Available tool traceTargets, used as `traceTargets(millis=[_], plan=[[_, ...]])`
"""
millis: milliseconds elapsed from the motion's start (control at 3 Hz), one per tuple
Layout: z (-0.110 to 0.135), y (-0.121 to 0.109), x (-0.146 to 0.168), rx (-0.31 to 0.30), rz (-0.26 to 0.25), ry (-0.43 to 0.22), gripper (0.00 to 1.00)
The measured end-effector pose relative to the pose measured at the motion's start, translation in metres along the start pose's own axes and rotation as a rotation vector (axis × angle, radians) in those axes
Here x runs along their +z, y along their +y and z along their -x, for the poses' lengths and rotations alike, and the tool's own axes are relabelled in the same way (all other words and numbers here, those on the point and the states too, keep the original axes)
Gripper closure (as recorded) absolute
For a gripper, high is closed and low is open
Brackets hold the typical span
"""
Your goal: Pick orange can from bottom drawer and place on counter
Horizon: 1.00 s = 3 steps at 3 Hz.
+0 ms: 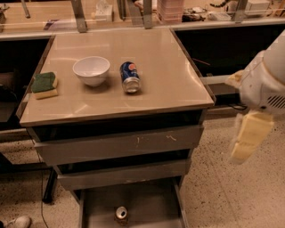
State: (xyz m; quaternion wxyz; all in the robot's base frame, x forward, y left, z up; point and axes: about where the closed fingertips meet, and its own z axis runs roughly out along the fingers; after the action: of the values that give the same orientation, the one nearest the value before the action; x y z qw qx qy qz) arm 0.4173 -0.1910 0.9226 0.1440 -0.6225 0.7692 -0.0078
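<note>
On the counter (pixel 169 80), left to right — green sponge (pixel 43 84), white bowl (pixel 91 70), blue can (pixel 130 76) on its side. Below: orange can (pixel 121 213), upright, in the bottom drawer (pixel 151 205). Far right — gripper (pixel 242 149), well above drawer level, fully open; the can lies low and left of it.

The lowest grey metal drawer (pixel 147 205), below the glossy beige counter (pixel 169 84), is cut off at its front by the lower edge. On its floor, the small orange-brown can (pixel 121 214) has side markings too small to read. The cream two-finger gripper (pixel 248 138) hangs right of the counter under a white arm (pixel 267 80) cropped by the right edge. The clutter (pixel 169 9) behind the counter is cropped at the top.
</note>
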Motion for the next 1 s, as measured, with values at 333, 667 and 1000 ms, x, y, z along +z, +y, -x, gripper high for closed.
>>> traceTargets(millis=[333,667,1000], plan=[[-0.0030,0.0283,0.0728,-0.005,0.044,-0.041,0.00],[-0.0027,0.0282,0.0718,-0.005,0.044,-0.041,0.00],[-0.0020,0.0351,0.0767,-0.002,0.057,-0.050,0.00]])
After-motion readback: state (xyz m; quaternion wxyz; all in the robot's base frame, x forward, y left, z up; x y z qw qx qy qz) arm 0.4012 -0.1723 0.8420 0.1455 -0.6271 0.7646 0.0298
